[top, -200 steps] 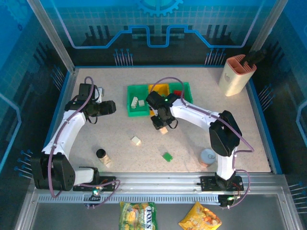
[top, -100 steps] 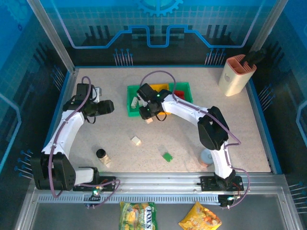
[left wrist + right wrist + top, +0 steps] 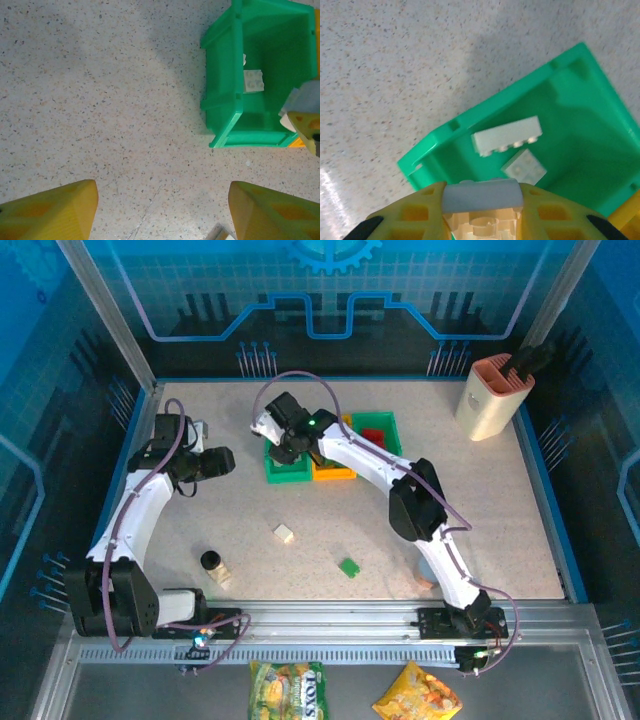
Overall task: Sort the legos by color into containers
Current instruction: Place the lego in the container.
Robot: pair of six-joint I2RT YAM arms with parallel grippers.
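My right gripper hovers over the left green bin, shut on a cream brick. Below it in the right wrist view, two cream bricks lie inside this green bin. The orange bin sits in the middle, and the right green bin holds a red lego. Loose on the table are a cream lego and a green lego. My left gripper stands open and empty left of the bins, its yellow fingers wide apart over bare table beside the green bin.
A small black-lidded jar stands at the near left. The tall beige-and-pink holder is at the far right corner. The right arm stretches diagonally across the table's middle. Snack bags lie outside the near rail.
My right gripper has carried the cream brick from the table's middle to the far left, ending above the left green bin. The left arm has barely moved.
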